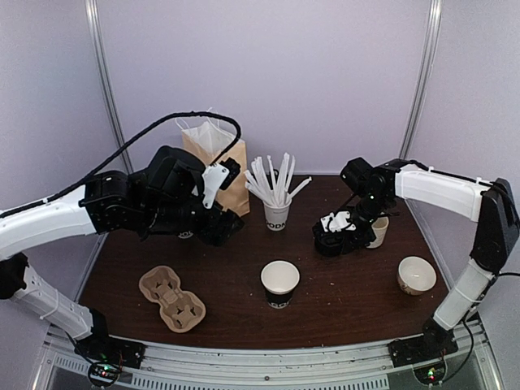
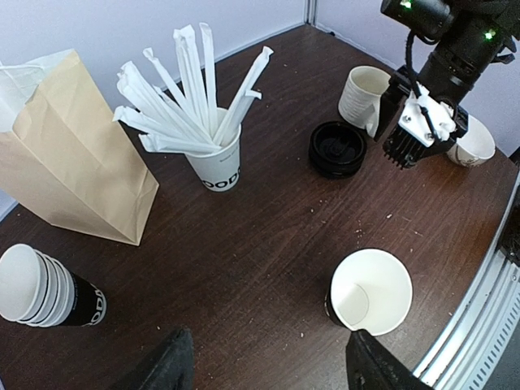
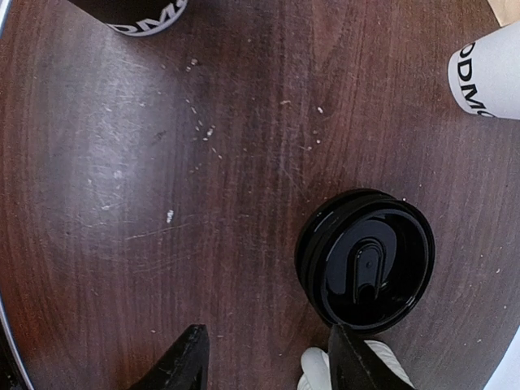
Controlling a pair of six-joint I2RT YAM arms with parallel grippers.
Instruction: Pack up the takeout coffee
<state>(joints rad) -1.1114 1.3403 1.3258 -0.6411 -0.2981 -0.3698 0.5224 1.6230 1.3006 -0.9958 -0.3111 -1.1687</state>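
Near left: pulp cup carrier (image 1: 171, 297). Near centre: takeout coffee cup (image 1: 279, 283), black w/ white lettering, upright on table (image 1: 341, 317), top open. White cup (image 1: 416, 275) near right. Left fingers (image 2: 166, 370) spread wide, nothing btwn them, hovering over table left of centre. Right fingers (image 3: 192, 361) also wide, holding nothing, just beside black lid (image 3: 366, 260), which lies flat on table right of centre, well apart from the cup. Farther: cup of white sticks (image 1: 277, 213). Cup stack (image 2: 49, 288) lies by paper bag (image 1: 231, 175) at far left.
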